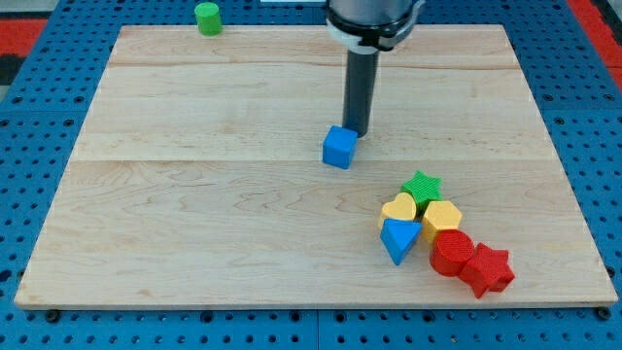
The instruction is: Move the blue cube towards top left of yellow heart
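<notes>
The blue cube (339, 147) lies near the middle of the wooden board. My tip (356, 132) stands just at the cube's upper right, touching or nearly touching it. The yellow heart (398, 209) lies lower right of the cube, in a cluster of blocks. The cube is up and to the left of the heart, about a block's width of bare wood between them.
Around the heart lie a green star (422, 186), a yellow hexagon (441, 218), a blue triangle (399, 239), a red cylinder (451, 252) and a red star (487, 269). A green cylinder (207, 17) stands at the board's top left edge.
</notes>
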